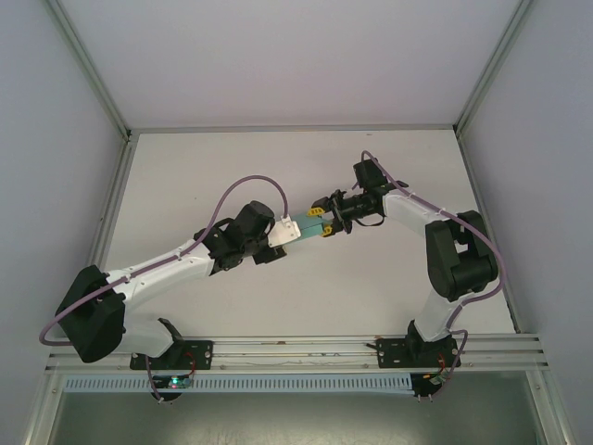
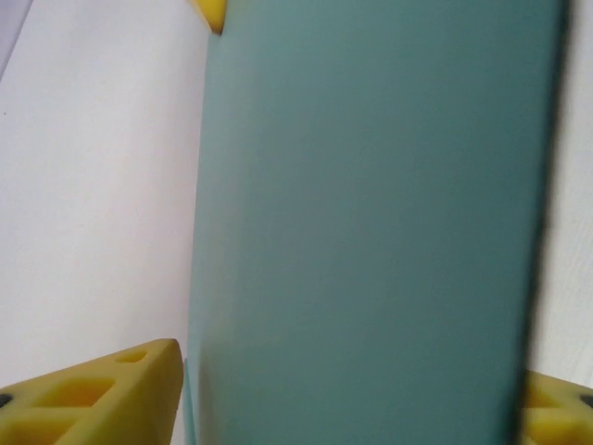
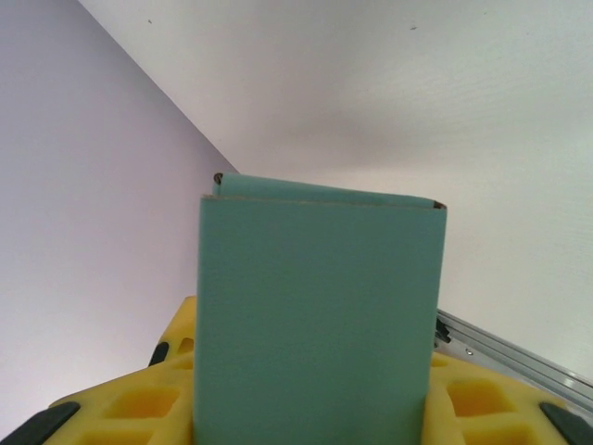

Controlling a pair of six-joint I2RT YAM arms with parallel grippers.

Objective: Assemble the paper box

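top external: teal-green folded thin-card paper box (image 1: 311, 228) over mid white table (image 1: 185, 176), between left gripper (image 1: 295, 230) and right gripper (image 1: 324, 223) | left wrist: left gripper (image 2: 352, 408), yellow fingers (image 2: 102, 399) flanking paper box (image 2: 371, 222), jaws partly apart, grip cannot be told | right wrist: right gripper (image 3: 310, 408) clamped on paper box (image 3: 315, 306)

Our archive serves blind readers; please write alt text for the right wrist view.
The teal paper box fills the centre, gripped between the yellow fingers of the right gripper. Behind it are the white table and a lilac wall.
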